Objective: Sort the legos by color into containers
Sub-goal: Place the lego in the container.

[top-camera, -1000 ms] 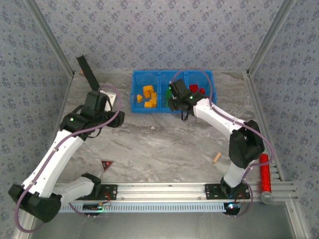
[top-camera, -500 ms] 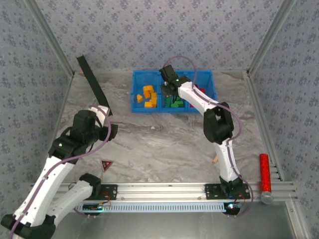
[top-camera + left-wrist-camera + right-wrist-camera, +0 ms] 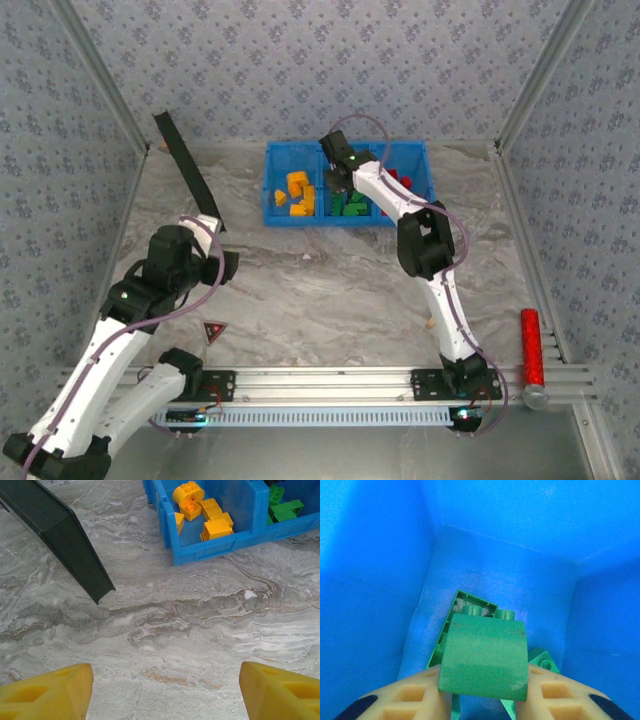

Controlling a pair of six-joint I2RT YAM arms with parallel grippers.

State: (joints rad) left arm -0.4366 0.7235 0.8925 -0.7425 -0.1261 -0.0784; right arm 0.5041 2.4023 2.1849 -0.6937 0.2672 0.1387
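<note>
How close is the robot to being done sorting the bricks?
Nearly done, it seems. Done: yellow bricks lie in the left part of the tray, green bricks in the middle, red bricks on the right. In hand: the right pincer holds a green brick inside the middle compartment. Left: drop it. The left pincer is open over bare table, so this may be the last one.

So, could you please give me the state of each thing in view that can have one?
Blue tray, upright, yellow bricks in its left compartment.
Left gripper, open and empty above the table.
Right gripper, closed on a green brick in the middle compartment.
</note>
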